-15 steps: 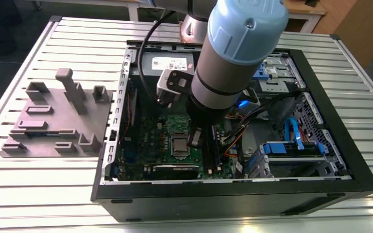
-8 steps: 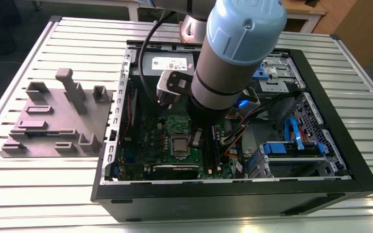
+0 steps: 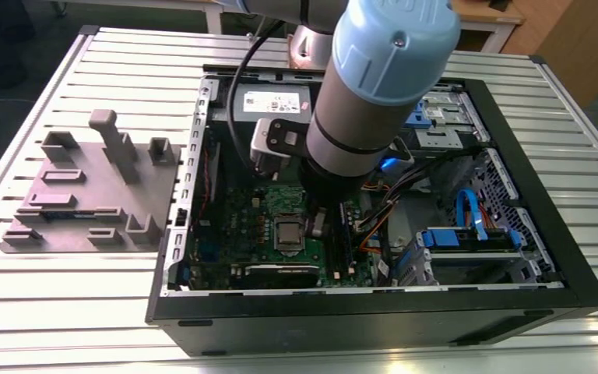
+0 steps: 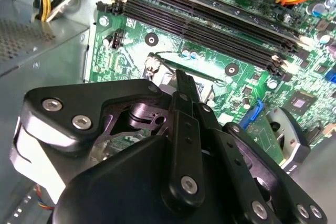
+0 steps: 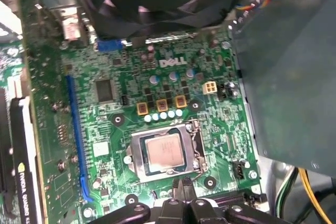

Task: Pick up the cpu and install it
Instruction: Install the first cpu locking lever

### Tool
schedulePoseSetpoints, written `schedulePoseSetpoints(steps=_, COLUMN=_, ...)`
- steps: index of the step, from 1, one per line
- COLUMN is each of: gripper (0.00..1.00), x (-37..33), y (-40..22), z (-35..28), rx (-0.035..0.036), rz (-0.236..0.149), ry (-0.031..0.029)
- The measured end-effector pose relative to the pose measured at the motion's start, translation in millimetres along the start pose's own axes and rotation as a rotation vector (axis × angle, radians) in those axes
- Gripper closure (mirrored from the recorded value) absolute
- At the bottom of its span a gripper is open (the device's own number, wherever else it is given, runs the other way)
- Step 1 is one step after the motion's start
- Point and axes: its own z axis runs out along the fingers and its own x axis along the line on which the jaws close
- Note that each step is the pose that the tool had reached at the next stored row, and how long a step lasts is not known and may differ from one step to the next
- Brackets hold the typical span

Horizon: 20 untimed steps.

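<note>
the cpu (image 5: 164, 153) already sits in its socket (image 5: 194, 148) on the board; the gripper (image 5: 185, 191), fingers pinched together and empty, hovers just beside it and should stay clear of the frame

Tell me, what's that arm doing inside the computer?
The arm has its gripper down inside an open computer case, just above the motherboard. The cpu already sits in its socket, shiny top up. The gripper hovers right beside the socket and holds nothing; its fingers look closed together. A grey parts tray stands on the table, at the exterior view's left.
</note>
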Motion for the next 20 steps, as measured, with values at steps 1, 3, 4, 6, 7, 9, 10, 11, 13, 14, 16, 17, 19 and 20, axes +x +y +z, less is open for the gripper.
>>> schedulePoseSetpoints(steps=1, gripper=0.90, x=0.0, y=0.0, z=0.1, rx=-0.0016, rz=-0.015, ry=0.0014)
schedulePoseSetpoints(steps=3, gripper=0.90, x=0.1, y=0.0, z=0.1, rx=-0.0026, rz=-0.024, ry=0.0025)
schedulePoseSetpoints(steps=4, gripper=0.90, x=0.1, y=0.0, z=0.1, rx=-0.0027, rz=-0.024, ry=0.0025)
schedulePoseSetpoints(steps=6, gripper=0.90, x=0.0, y=-0.1, z=0.2, rx=-0.0027, rz=-0.024, ry=0.0024)
schedulePoseSetpoints(steps=7, gripper=0.90, x=0.0, y=-0.1, z=0.2, rx=-0.0027, rz=-0.024, ry=0.0023)
schedulePoseSetpoints(steps=9, gripper=0.90, x=0.0, y=-0.2, z=0.2, rx=-0.0027, rz=-0.024, ry=0.0022)
schedulePoseSetpoints(steps=10, gripper=0.90, x=0.0, y=-0.5, z=0.2, rx=-0.0028, rz=-0.024, ry=0.0021)
schedulePoseSetpoints(steps=11, gripper=0.90, x=-0.1, y=-1.2, z=0.2, rx=-0.0028, rz=-0.024, ry=0.0022)
schedulePoseSetpoints(steps=13, gripper=0.90, x=-0.3, y=-2.9, z=0.1, rx=-0.0027, rz=-0.024, ry=0.0023)
schedulePoseSetpoints(steps=14, gripper=0.90, x=-0.5, y=-3.7, z=0.0, rx=-0.0027, rz=-0.024, ry=0.0024)
schedulePoseSetpoints(steps=16, gripper=0.90, x=-0.6, y=-4.5, z=0.0, rx=-0.0027, rz=-0.024, ry=0.0023)
schedulePoseSetpoints(steps=17, gripper=0.90, x=-0.6, y=-4.5, z=0.1, rx=-0.0027, rz=-0.024, ry=0.0024)
schedulePoseSetpoints(steps=19, gripper=0.90, x=0.0, y=-4.7, z=1.0, rx=-0.0028, rz=-0.026, ry=0.0029)
schedulePoseSetpoints(steps=20, gripper=0.90, x=0.4, y=-4.8, z=1.4, rx=-0.0031, rz=-0.029, ry=0.0042)
